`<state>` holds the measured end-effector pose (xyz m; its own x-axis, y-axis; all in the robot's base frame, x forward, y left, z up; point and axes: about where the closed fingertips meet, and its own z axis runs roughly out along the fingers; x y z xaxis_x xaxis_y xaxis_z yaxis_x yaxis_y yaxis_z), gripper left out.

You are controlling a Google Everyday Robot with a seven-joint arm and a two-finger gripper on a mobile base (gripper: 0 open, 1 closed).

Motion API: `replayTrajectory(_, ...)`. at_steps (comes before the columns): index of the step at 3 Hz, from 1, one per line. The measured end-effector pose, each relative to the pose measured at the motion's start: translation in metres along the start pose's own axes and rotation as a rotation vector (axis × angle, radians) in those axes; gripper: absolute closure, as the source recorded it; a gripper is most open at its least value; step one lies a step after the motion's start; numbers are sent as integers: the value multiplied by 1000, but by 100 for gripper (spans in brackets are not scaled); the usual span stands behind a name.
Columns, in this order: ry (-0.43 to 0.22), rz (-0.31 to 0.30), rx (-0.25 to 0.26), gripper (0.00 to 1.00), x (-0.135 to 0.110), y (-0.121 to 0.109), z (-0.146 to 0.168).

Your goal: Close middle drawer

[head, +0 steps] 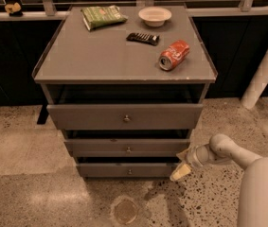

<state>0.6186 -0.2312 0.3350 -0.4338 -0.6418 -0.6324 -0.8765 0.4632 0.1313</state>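
Camera view: grey three-drawer cabinet [114, 56] faced square-on. Wide grey top drawer [86, 117] overhung the grey, flat-fronted middle drawer [100, 147], which stood partly out, long axis left-right. White arm's hand [184, 164] lay low at that drawer's right front corner, the drawer to its left. The hand was open; whether it was touching could not be told. Small round metal knob [128, 150] sat centred. Drawer interior was lost in shadow.
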Motion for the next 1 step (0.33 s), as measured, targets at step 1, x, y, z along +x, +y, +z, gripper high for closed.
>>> replayTrajectory(1,0,0,0,0,0,0,0)
